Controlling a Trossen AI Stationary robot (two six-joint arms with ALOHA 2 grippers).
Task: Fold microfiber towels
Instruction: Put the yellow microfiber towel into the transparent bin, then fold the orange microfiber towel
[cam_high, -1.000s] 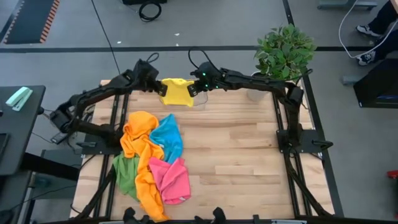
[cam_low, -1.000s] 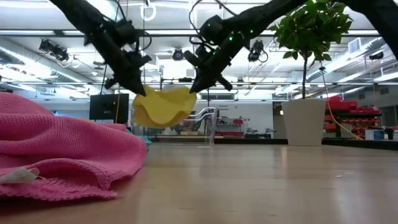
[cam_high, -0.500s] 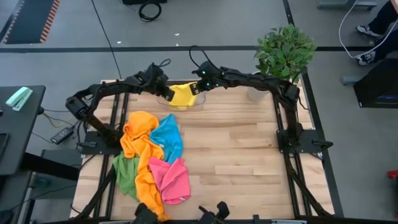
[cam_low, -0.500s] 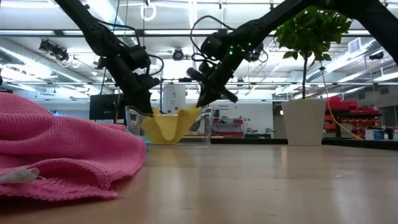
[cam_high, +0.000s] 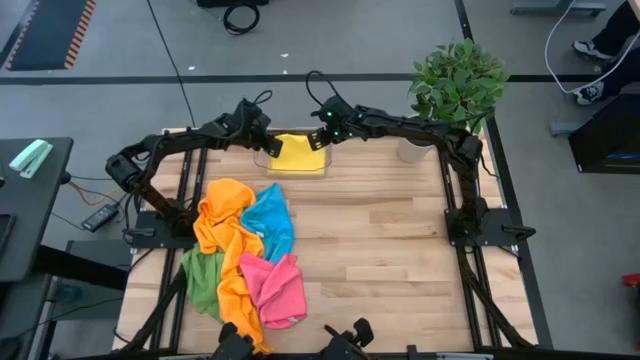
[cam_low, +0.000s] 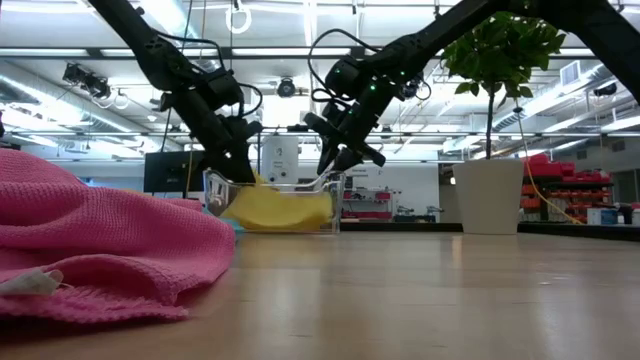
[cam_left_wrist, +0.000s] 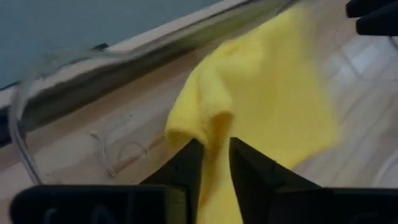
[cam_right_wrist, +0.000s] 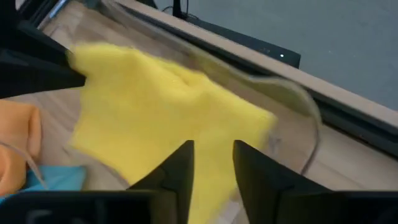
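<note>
A yellow microfiber towel (cam_high: 298, 152) lies crumpled inside a clear plastic tray (cam_low: 210, 185) at the table's far edge. My left gripper (cam_high: 262, 143) is at the towel's left end, open, its fingers on either side of a raised corner (cam_left_wrist: 199, 124). My right gripper (cam_high: 322, 140) hangs open above the towel's right end (cam_right_wrist: 161, 106), clear of it in the low view (cam_low: 338, 160). More towels, orange (cam_high: 225, 205), blue (cam_high: 270, 220), pink (cam_high: 275, 285) and green (cam_high: 200, 275), lie heaped on the table's left half. My left gripper has the yellow towel's raised corner (cam_left_wrist: 214, 134) in the gap between its open fingers, coming at it slanting down from the left. Whether the fingers touch the cloth, I cannot tell. The towel rests in the tray.
A potted plant (cam_high: 455, 85) stands at the far right corner. The pink towel (cam_low: 100, 250) fills the near left of the low view. Bare wood (cam_high: 390, 250) makes up the table's right half.
Both grippers have gone down toward the tray with the yellow towel stretched between them, then opened. The towel, which hung in the air, has dropped and now lies slack in the tray.
</note>
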